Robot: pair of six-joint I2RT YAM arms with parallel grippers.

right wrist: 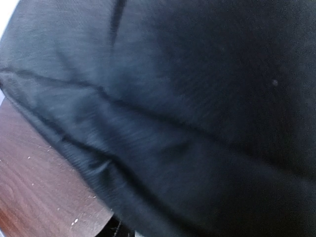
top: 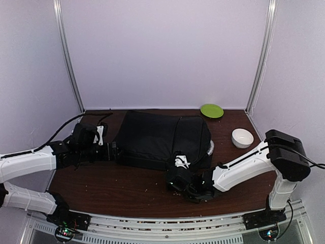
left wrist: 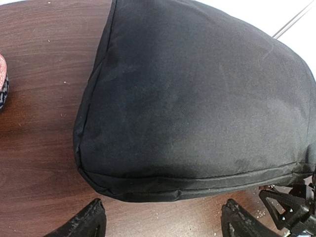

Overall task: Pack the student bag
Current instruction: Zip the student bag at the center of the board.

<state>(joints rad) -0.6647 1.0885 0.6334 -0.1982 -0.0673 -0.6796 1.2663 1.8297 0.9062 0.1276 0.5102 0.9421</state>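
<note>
With the student bag (top: 160,140) lying flat toward the far edge of the table (top: 127,185), the left gripper (left wrist: 163,220), fingers spread just off its left end, should probably brace that end while the right gripper (top: 179,165), at the near seam with its fingers hidden and their state impossible to tell, finds a firm hold.

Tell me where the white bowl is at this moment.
In the top view the white bowl stands on the right side of the table, right of the student bag and nearer the camera than the green plate.
</note>
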